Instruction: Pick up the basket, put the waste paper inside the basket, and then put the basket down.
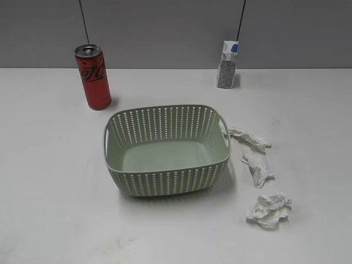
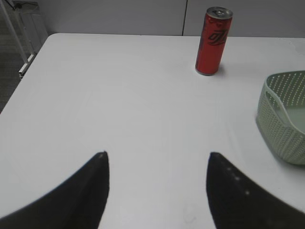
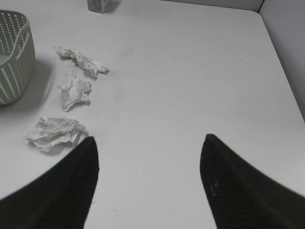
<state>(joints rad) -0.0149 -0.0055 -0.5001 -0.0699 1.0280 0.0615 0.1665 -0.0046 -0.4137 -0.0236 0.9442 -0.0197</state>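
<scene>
Left gripper (image 2: 155,157): jaws standing wide apart, holding nothing, hanging over bare table (image 1: 49,209) well left of the basket.

Red can (image 1: 93,77): standing upright behind the basket's left rear corner. Black script is running across its side; it looks like a cola logo, but the letters are not reading clearly. Risk: an arm reaching for the left handle may be sweeping close enough to tip it.

Basket (image 1: 166,149): sage-green, slotted, sitting upright and empty at the table's centre, cut-out handles facing left and right. Risk: a grip on one handle alone is likely leaving it tilting, so paper dropped in could be sliding out; thin plastic may also be flexing in the jaws.

Carton (image 1: 227,71): small, white and grey, blue mark at top, standing at the rear. Print too small to read.

Waste paper: three crumpled white wads lying just right of the basket, upper (image 1: 250,137), middle (image 1: 257,166), lower (image 1: 269,209). Risk: soft, loose tissue may be tearing, trailing or slipping from the fingers; upper and middle wads are lying nearly touching, so one pinch may be dragging both.

Right gripper (image 3: 148,138): jaws spread wide, empty, hanging right of the wads.
</scene>
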